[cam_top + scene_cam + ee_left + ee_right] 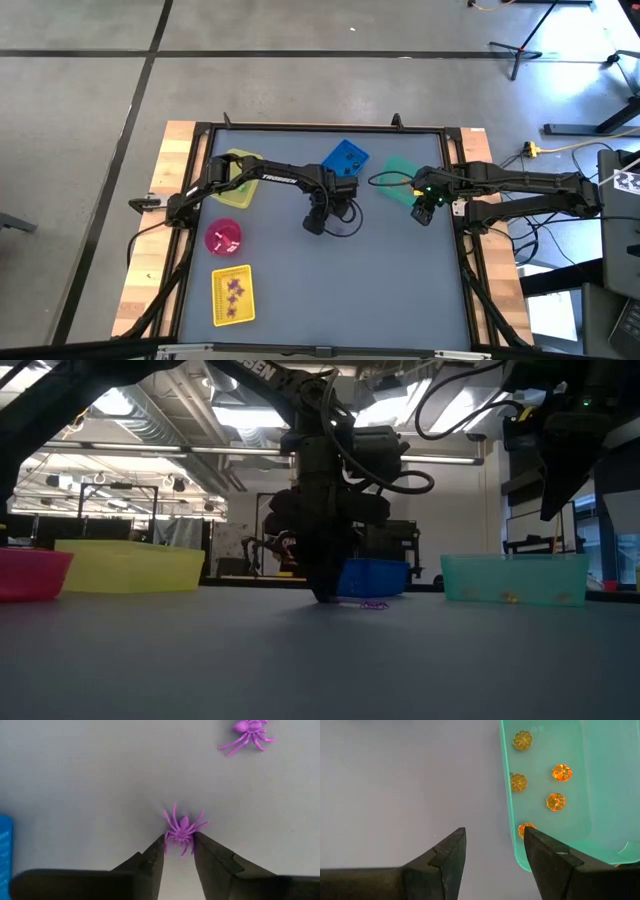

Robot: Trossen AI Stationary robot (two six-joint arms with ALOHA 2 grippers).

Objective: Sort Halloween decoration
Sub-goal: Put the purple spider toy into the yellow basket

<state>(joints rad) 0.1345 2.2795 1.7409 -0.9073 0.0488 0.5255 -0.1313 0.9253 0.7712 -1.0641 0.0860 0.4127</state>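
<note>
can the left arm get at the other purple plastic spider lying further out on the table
Probably yes: the second purple plastic spider lies on bare grey table, nothing between, though the left gripper is busy around a nearer purple spider.

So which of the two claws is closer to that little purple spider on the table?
The left. The left gripper is down at the purple spider, fingertips on either side of it. The right gripper hangs open beside the teal bin.
</note>
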